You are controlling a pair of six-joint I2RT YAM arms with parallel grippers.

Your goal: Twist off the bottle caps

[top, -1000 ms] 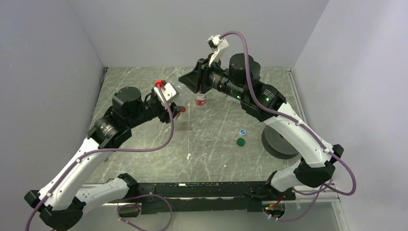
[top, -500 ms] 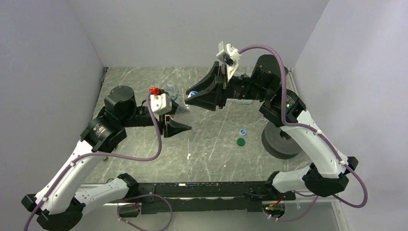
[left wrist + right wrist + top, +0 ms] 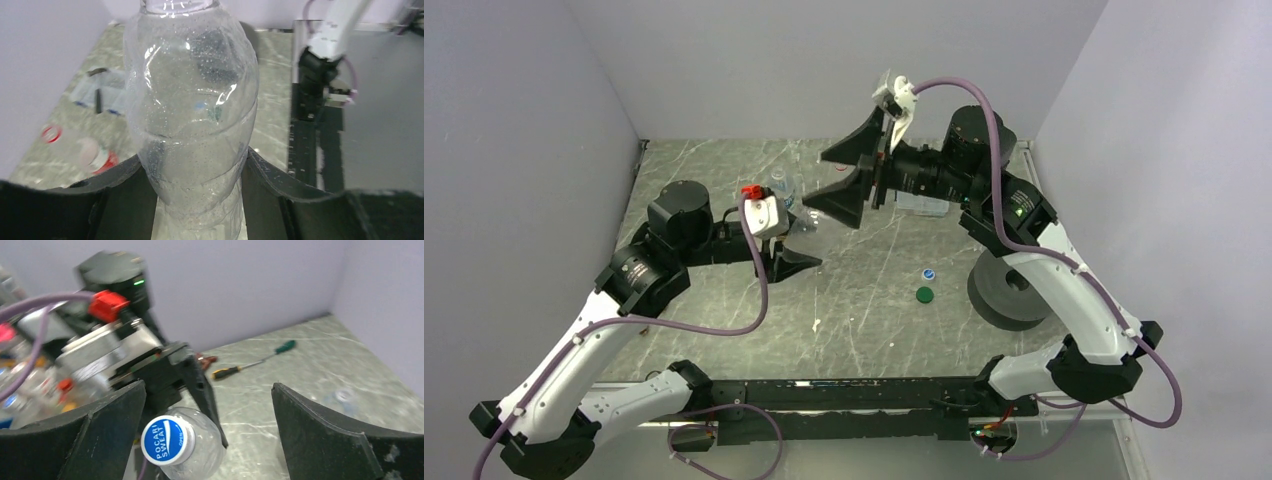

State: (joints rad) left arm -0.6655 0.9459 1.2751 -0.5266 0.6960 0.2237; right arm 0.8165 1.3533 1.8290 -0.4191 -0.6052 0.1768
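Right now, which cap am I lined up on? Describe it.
Start at the left gripper, clamped on a clear bottle at mid-table. Its Pocari Sweat cap, blue and white, sits inside the open right gripper. The other blue-white cap and the green cap lie loose on the table.

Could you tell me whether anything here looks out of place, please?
A screwdriver lies on the table near the wall, an odd tool for this job. Nothing looks spilled or broken.
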